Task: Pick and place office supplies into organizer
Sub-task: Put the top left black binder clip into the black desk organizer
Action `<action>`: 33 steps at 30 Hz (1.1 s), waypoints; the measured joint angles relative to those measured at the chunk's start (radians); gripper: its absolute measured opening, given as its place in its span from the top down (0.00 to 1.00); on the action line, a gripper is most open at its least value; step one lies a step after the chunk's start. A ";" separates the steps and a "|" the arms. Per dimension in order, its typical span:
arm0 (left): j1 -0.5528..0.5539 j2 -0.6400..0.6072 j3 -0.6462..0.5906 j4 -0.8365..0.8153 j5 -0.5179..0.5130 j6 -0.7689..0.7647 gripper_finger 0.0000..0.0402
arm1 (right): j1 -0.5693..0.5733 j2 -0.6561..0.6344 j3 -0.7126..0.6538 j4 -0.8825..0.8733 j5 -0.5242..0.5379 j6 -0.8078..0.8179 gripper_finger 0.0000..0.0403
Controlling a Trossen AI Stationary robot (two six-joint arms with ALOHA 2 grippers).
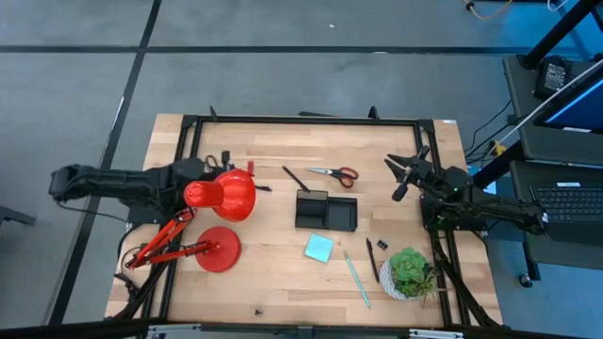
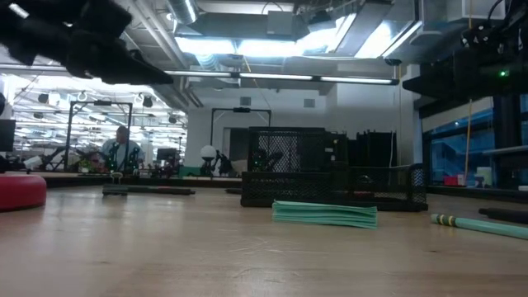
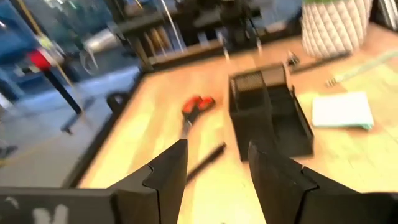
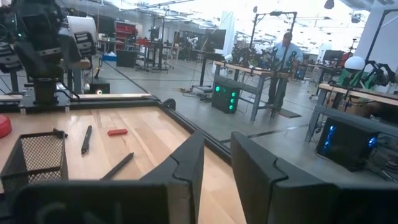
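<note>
The left gripper (image 1: 224,168), half hidden behind the big red desk lamp's shade (image 1: 229,195), hangs with fingers spread and empty. The low black mesh organizer tray (image 1: 326,210) sits mid-table, red-handled scissors (image 1: 335,173) beyond it and the light-blue sticky-note pad (image 1: 318,248) nearer. The right gripper (image 1: 403,175) hovers far right, fingers parted, holding nothing.

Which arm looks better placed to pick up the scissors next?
Probably the left: its gripper is open and faces the scissors, with the organizer just beyond. The right gripper points toward the table's far edge, away from them.
</note>
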 joint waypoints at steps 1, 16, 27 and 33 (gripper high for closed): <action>-0.014 0.029 0.028 -0.034 -0.011 -0.009 0.59 | 0.000 0.000 0.000 -0.005 0.000 0.001 0.79; -0.194 0.361 0.331 -0.614 -0.245 -0.247 0.60 | 0.000 0.000 0.000 -0.029 0.000 0.021 0.79; -0.237 0.549 0.330 -0.643 -0.297 -0.259 0.61 | 0.000 0.000 0.000 -0.028 0.000 0.021 0.79; -0.237 0.613 0.330 -0.643 -0.297 -0.290 0.61 | 0.000 0.000 0.000 -0.028 0.000 0.021 0.79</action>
